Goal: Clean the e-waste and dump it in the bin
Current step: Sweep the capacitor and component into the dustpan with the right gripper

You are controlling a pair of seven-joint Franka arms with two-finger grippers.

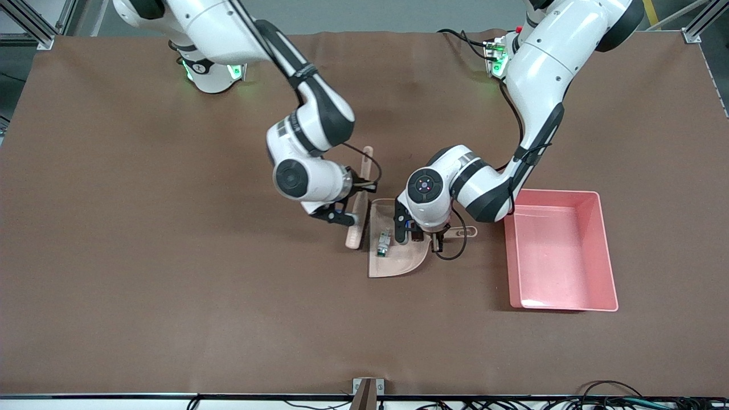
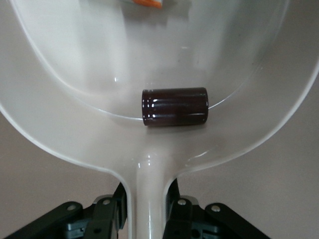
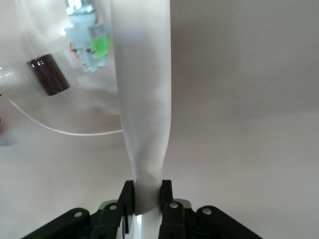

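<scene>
You see the left gripper (image 2: 147, 211) with jaws clamped on the handle of the beige plastic dustpan (image 1: 398, 259), which lies on the brown bench (image 1: 171, 285). Inside it rest the white block with orange and green marks (image 1: 384, 244) and the dark stubby cylinder (image 2: 174, 107). The right gripper (image 3: 147, 201) pinches the pale flat brush (image 1: 359, 213) beside the pan's open edge. The pink rectangular plastic bin (image 1: 603, 245) sits near the dustpan, toward the left arm's end.

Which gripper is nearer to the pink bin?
Left. The left gripper holds the dustpan handle just beside the bin; the right gripper, holding the brush, is past the dustpan.
</scene>
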